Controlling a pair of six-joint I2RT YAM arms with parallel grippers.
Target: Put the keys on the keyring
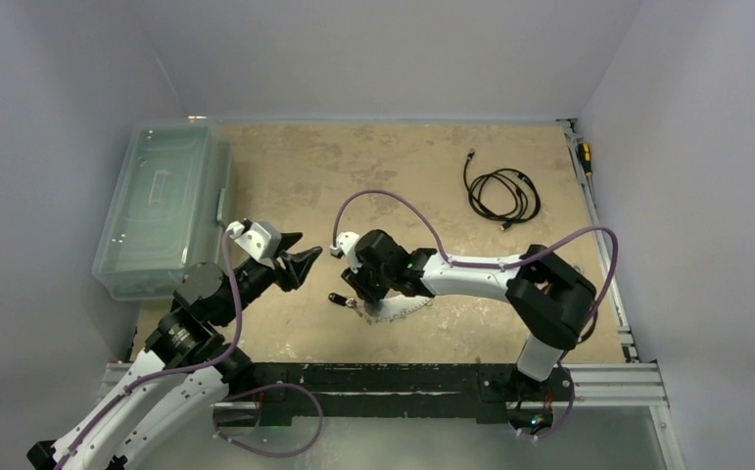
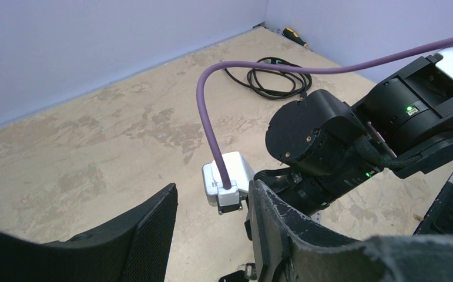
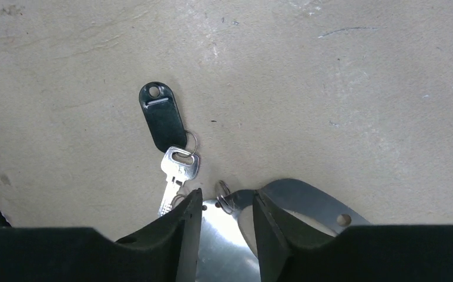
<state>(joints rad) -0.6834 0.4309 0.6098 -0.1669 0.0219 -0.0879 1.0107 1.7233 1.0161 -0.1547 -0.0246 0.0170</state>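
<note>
Workspace viewed from above and from both wrists. Far left: clear lidded bin (image 1: 163,211) on the tan surface (image 1: 353,166). Right of the bin, the left fingers (image 1: 304,259) hang above the surface, spread apart and grasping nothing, pointing toward the right arm. Near centre: black key (image 3: 162,116) tag and silver key (image 3: 178,170) lie flat, joined by a small wire ring (image 3: 192,141). The black one is leftmost in the scene, and the silver one's blade ends just beside a tip of the right fingers (image 3: 190,217). These fingers are lowered to the surface and released, with a clear gap between the tips. A second small ring and part of the keyring (image 3: 309,201) lie in that gap. The keyring curves away to the right, flat on the surface. Far right: coiled black cable (image 1: 500,194), well apart from the key, and a screwdriver (image 1: 583,157) at the surface's right edge.
</note>
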